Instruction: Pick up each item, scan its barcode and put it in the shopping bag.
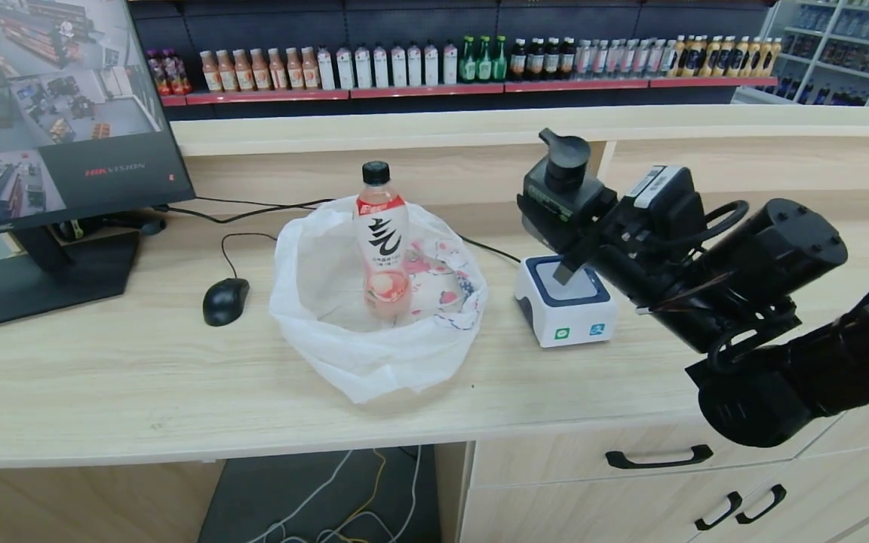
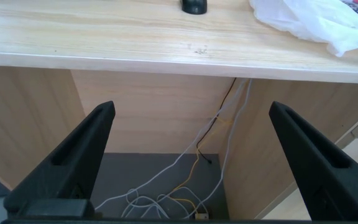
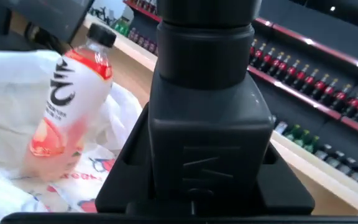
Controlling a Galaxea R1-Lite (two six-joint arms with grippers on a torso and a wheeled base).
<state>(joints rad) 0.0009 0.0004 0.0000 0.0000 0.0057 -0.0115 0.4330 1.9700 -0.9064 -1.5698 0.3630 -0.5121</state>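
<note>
Left gripper (image 2: 191, 124) sits low, under the front edge of the surface (image 1: 102, 392), jaws released and wide apart. On the surface I see a mouse (image 1: 225, 300), then the shopping bag (image 1: 359, 362) with a bottle (image 1: 382, 234) standing upright inside. Next is a white scanner box (image 1: 566, 313). Over it, the right gripper (image 1: 566, 226) has its jaws clenched on a black handheld unit (image 1: 555, 196).

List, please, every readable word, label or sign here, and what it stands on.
monitor: red brand logo, left unquoted.
bottle: big black brush characters; small print unreadable.
white box: two small icons, green and blue, no words.
scanner: green label, too small to read.
</note>
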